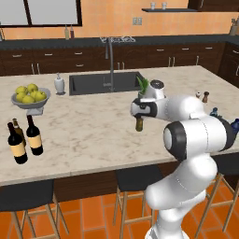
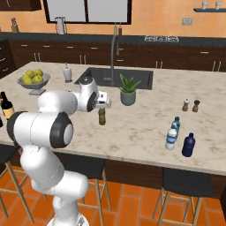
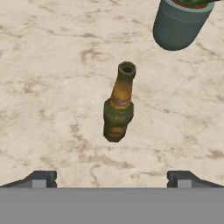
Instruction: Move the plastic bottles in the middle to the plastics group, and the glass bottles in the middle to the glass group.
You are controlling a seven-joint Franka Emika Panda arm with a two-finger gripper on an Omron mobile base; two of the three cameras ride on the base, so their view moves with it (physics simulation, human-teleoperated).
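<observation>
A small olive-green glass bottle (image 3: 119, 105) with a tan label stands upright mid-counter (image 1: 139, 124) (image 2: 102, 116). My gripper (image 3: 111, 179) hangs open short of it, fingertips (image 3: 40, 178) wide apart and touching nothing; it also shows from the base (image 1: 139, 115) (image 2: 102, 107). At the counter's left, two tall black wine bottles (image 1: 17, 145) (image 1: 34, 137) and a thinner brown bottle (image 1: 17, 125) stand together. On the right, a small clear plastic bottle (image 2: 171, 139) with a white cap stands beside a slim light-blue bottle (image 2: 176, 124) and a squat dark-blue bottle (image 2: 188, 145).
A potted plant (image 2: 128, 92) (image 3: 179, 24) stands just behind the olive bottle. Further back lie the sink (image 1: 105, 83) with its faucet (image 1: 111, 60), a soap dispenser (image 1: 59, 84) and a bowl of yellow fruit (image 1: 30, 97). Salt and pepper shakers (image 2: 190, 105) stand at the right. Stools (image 1: 28, 196) line the front edge.
</observation>
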